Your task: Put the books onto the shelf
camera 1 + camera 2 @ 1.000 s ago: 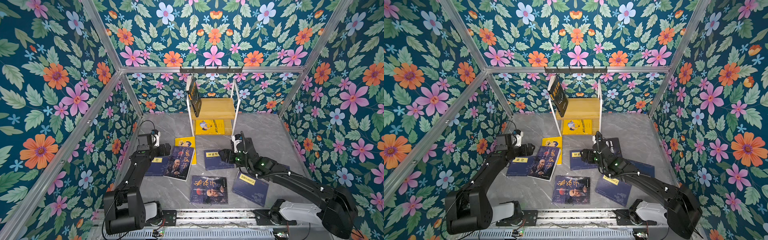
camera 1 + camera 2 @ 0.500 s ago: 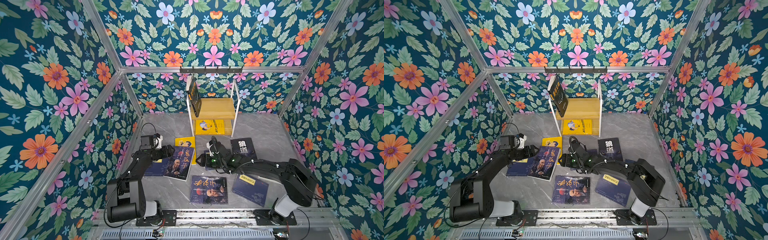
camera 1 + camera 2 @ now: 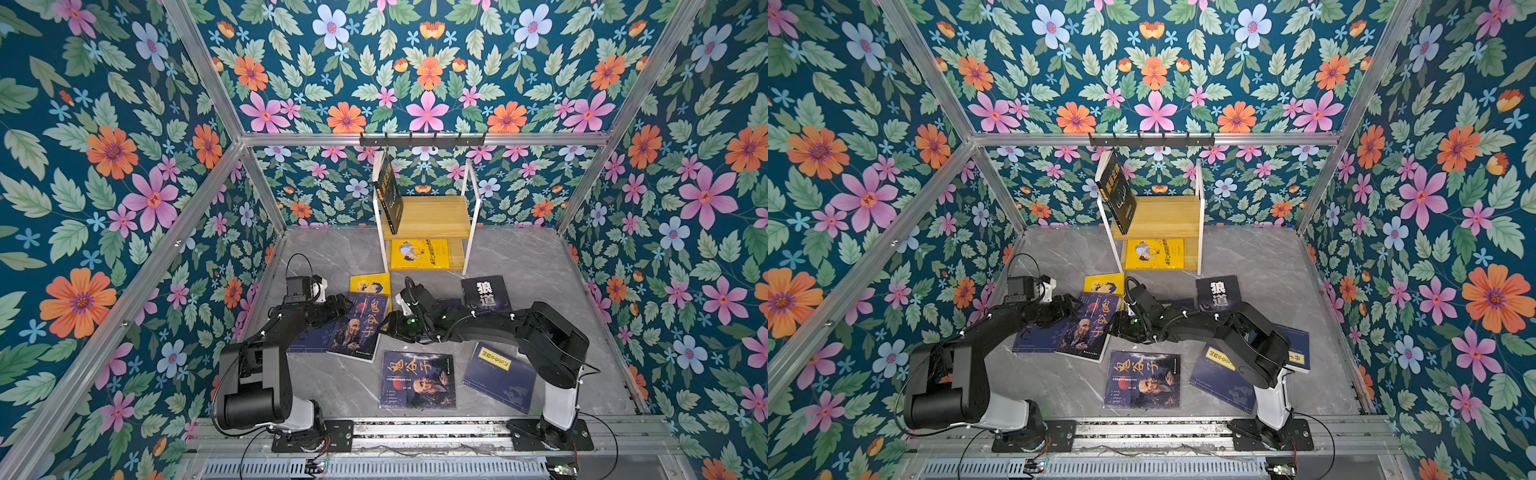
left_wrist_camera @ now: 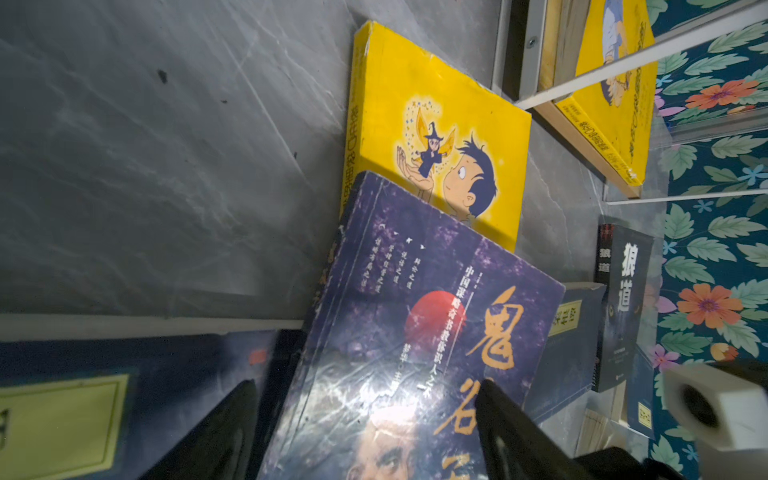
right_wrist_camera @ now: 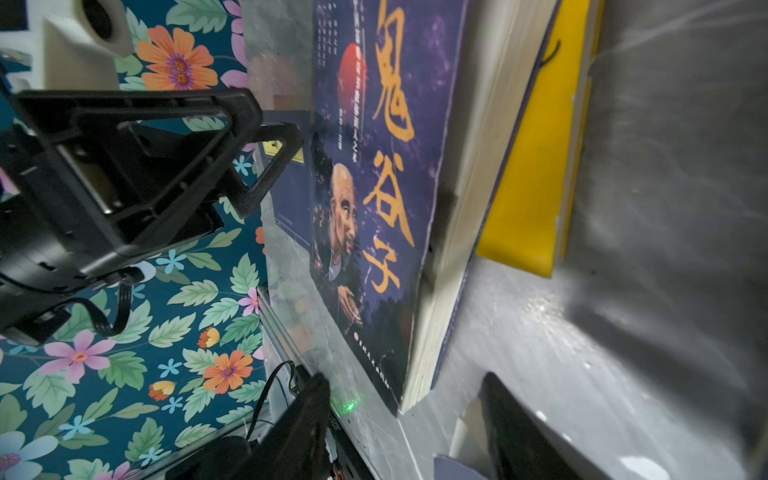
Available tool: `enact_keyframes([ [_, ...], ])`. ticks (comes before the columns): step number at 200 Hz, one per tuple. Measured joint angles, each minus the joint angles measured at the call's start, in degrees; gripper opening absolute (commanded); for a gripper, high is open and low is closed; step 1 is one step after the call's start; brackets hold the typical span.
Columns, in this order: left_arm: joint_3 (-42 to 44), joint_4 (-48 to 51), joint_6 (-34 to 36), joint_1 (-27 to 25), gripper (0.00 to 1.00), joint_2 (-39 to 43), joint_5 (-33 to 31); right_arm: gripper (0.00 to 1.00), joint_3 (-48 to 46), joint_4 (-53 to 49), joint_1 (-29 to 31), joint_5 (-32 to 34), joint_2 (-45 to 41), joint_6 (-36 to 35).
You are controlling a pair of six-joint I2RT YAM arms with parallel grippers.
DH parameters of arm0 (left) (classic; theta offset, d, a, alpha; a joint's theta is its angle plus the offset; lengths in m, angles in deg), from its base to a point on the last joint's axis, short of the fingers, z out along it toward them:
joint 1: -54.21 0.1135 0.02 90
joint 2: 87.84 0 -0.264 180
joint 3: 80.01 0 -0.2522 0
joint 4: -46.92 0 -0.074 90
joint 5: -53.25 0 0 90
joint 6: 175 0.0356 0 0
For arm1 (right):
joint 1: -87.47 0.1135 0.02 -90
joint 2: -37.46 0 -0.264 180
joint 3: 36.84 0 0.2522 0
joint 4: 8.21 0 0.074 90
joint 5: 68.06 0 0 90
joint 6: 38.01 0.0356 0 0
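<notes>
Fingers (image 4: 226,436) of black left gripper (image 4: 368,388) and right gripper (image 5: 403,380) are seen spread, nothing grasped, astride edges of a purple paperback (image 3: 358,328) titled 鬼谷子.

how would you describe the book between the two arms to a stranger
From the wooden shelf at the back wall, come forward to the yellow book on the floor. The purple book rests partly on it, with an old man's face and orange letters. Its twin lies flat and alone nearer the front.

Books (image 3: 417,379) lie scattered flat before the shelf (image 3: 432,214) (two already shelved, one apparently leaning).
</notes>
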Motion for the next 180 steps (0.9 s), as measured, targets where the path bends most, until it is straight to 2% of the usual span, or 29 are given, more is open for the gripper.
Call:
enact_keyframes([
  [70, 0.5, -1.6, -1.9, -0.7, 0.79, -2.1, 0.9, 0.53, 1.0, 4.1, -0.5, -5.0, 4.7, 4.3],
  [150, 1.6, -2.8, -3.2, -1.6, 0.79, -2.5, 1.6, 0.52, 2.0, 7.7, -1.0, -7.4, 8.6, 7.0],
  [180, 1.6, -3.1, -3.7, -1.6, 0.78, -2.8, 1.8, 0.48, 2.0, 8.5, -1.1, -7.6, 9.4, 7.7],
])
